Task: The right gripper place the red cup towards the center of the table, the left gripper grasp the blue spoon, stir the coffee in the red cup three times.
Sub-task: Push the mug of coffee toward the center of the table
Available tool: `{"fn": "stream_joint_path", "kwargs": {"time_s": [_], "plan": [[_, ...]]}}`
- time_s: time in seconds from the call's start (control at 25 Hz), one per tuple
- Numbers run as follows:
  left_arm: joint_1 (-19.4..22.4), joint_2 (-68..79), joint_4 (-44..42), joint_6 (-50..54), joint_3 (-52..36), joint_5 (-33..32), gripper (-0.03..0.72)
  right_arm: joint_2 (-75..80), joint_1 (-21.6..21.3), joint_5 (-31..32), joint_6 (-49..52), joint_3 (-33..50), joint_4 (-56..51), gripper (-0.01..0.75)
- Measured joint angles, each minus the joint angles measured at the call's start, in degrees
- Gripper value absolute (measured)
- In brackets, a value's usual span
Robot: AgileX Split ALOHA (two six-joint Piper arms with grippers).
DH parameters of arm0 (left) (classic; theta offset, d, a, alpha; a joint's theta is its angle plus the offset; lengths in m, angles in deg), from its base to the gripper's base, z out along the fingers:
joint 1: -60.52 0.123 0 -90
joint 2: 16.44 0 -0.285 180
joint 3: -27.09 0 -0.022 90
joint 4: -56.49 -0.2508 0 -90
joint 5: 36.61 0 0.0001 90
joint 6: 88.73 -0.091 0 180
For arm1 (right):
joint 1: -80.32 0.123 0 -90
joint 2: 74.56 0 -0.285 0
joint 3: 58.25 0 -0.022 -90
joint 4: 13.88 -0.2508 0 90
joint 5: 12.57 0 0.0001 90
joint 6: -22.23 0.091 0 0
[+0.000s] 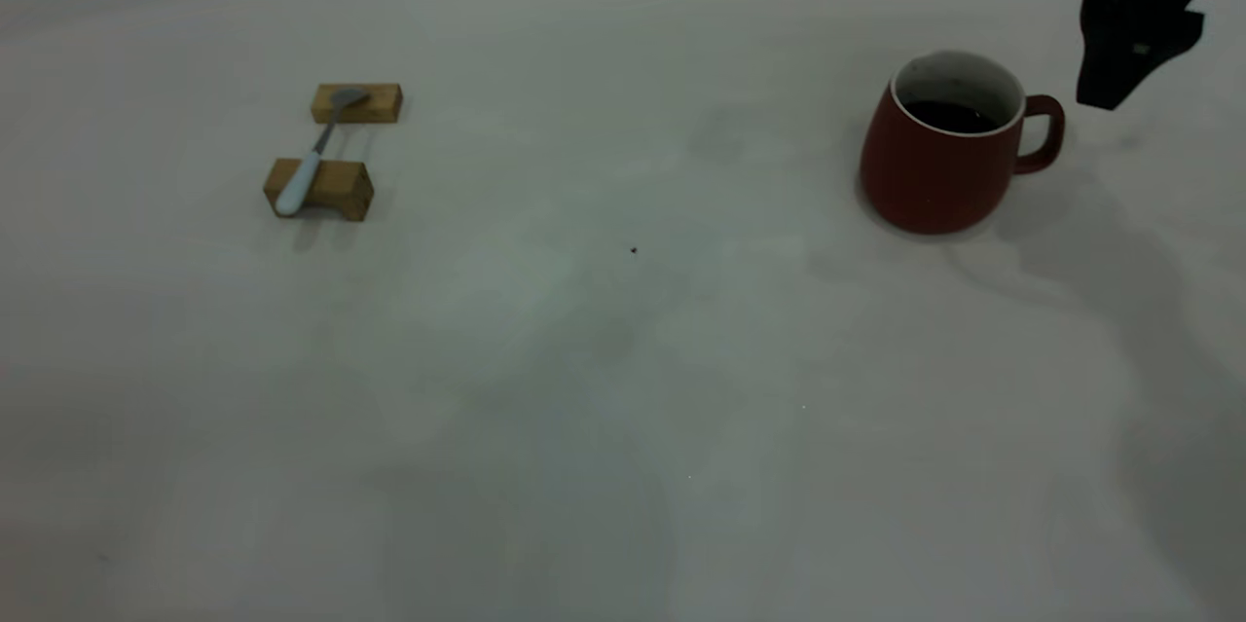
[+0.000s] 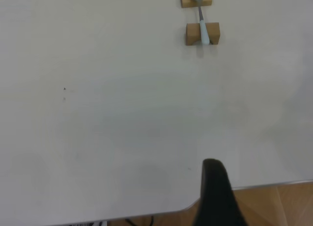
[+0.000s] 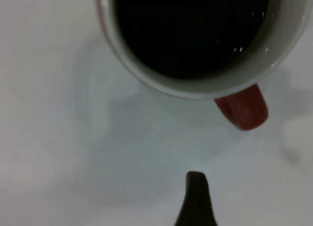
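The right gripper (image 1: 1119, 82) is hovering beside the red cup's (image 1: 939, 155) handle near the table's (image 1: 623, 388) right edge; its finger state cannot be told. The blue spoon (image 1: 310, 160) is bridging two wooden blocks (image 1: 321, 189), raised for grasping.

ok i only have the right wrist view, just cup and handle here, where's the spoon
Observer: The blue spoon lies across two wooden blocks on the left side of the table, far from the red cup.
Operator: left end effector near it
Observer: No. The left end effector is back at the table's edge, with the spoon far across the tabletop from it.
Operator: and is my cup centred
Observer: No, it stands well to the right. Its handle points toward the right end effector, which hangs just beyond it, apart from it.
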Motion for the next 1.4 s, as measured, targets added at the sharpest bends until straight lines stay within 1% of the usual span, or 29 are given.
{"fn": "stream_joint_path", "kwargs": {"time_s": [0.2, 0.32, 0.56, 0.76, 1.16, 1.4], "plan": [[0.0, 0.0, 0.0, 0.0, 0.0, 0.0, 0.555, 3.5, 0.0, -1.1, 0.0, -3.0, 3.1, 0.646], [0.0, 0.0, 0.0, 0.0, 0.0, 0.0, 0.555, 5.0, 0.0, -3.1, -1.2, -3.4, 3.4, 0.646], [0.0, 0.0, 0.0, 0.0, 0.0, 0.0, 0.555, 6.4, 0.1, -4.3, -7.6, -3.5, 2.2, 0.641], [0.0, 0.0, 0.0, 0.0, 0.0, 0.0, 0.555, 6.5, 1.3, -4.8, -12.7, -3.5, -0.8, 0.638], [0.0, 0.0, 0.0, 0.0, 0.0, 0.0, 0.555, 8.5, 3.4, -5.1, -13.5, -3.6, -2.0, 0.628], [0.0, 0.0, 0.0, 0.0, 0.0, 0.0, 0.555, 8.5, 4.8, -5.2, -13.5, -3.6, -5.1, 0.618]]}}
